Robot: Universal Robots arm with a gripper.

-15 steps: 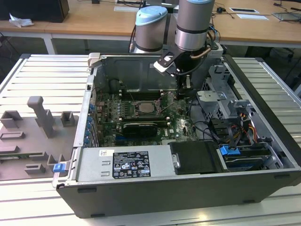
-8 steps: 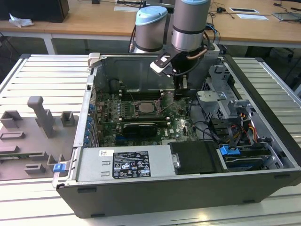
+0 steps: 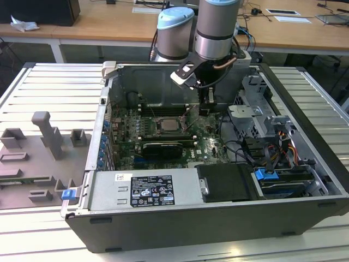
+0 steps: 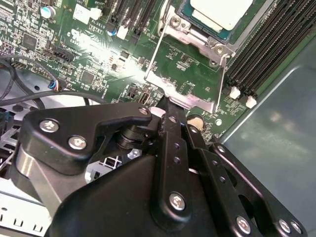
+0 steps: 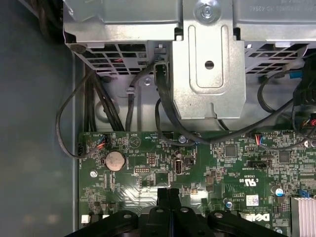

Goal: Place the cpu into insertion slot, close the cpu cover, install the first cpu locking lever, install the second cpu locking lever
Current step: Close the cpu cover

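In the exterior view we see an open computer case [image 3: 163,218] lying on the slatted counter [image 3: 49,82], with the arm reaching down into it. The end effector [image 3: 208,106] hangs low over the green board, just beside the insertion slot [image 3: 158,131] on the exterior view's right. The cpu [image 3: 166,124] appears to sit in that slot.

In the second wrist view the cpu [image 4: 222,11] lies flat inside the insertion slot [image 4: 197,42], its pale metal top showing. The cpu cover [image 4: 190,100] is swung open, and we see green board through its cut-out. The end effector [image 4: 170,104] has its fingers drawn together with no gap, their tips at the cover's free edge. We cannot tell whether they pinch that edge or only press against it. We judge that placing the cpu is done and closing the cover is the step in hand. That step calls for swinging the frame over on its hinge onto the cpu, clear of the memory slots [image 4: 261,54].

In the first wrist view the end effector [image 5: 168,193] shows its fingers side by side and touching, above the board [image 5: 222,163], with a coin battery [image 5: 115,159] nearby.
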